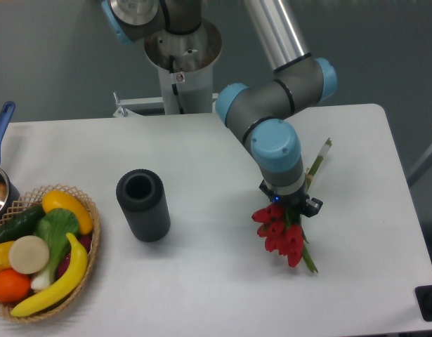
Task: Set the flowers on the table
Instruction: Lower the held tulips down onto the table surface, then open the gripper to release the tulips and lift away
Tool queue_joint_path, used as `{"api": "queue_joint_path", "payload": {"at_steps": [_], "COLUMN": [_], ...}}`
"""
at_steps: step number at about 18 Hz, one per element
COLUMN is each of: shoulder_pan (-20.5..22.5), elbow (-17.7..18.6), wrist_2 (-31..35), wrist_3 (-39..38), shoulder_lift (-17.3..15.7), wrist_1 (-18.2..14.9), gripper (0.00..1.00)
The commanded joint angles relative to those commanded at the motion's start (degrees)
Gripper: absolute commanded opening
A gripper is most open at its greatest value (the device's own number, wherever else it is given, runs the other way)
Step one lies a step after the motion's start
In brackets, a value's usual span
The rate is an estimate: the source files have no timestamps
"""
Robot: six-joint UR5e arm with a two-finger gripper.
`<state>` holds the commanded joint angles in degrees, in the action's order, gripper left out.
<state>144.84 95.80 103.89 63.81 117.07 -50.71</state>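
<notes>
Robot arm's black two-finger gripper (289, 206) holds a bunch of red tulips with green stems (281, 230) low over the white tabletop (216, 281).
Fingers clamped on the stems, right of centre; flowers look nearly down, release remaining.

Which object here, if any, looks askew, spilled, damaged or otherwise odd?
Nothing stands out. The flowers hang tilted in the gripper near the table; the dark cylinder stands upright; the fruit basket is intact.
</notes>
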Motion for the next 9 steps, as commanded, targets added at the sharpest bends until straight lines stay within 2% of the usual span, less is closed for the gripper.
{"api": "queue_joint_path", "payload": {"at_steps": [2,3,4,9], "shoulder_pan": [0.00,0.00,0.00,0.88], "elbow": [-0.26,-0.44,-0.44,-1.58], "wrist_2": [0.00,-0.09,-0.09,-0.09], "wrist_3": [0.26,0.26,0.26,2.98], "shoulder_lift": [-0.17,-0.26,-0.44,-3.16], "wrist_1": [0.26,0.18,0.26,0.00], "gripper": [0.84,0.96,1.00,1.00]}}
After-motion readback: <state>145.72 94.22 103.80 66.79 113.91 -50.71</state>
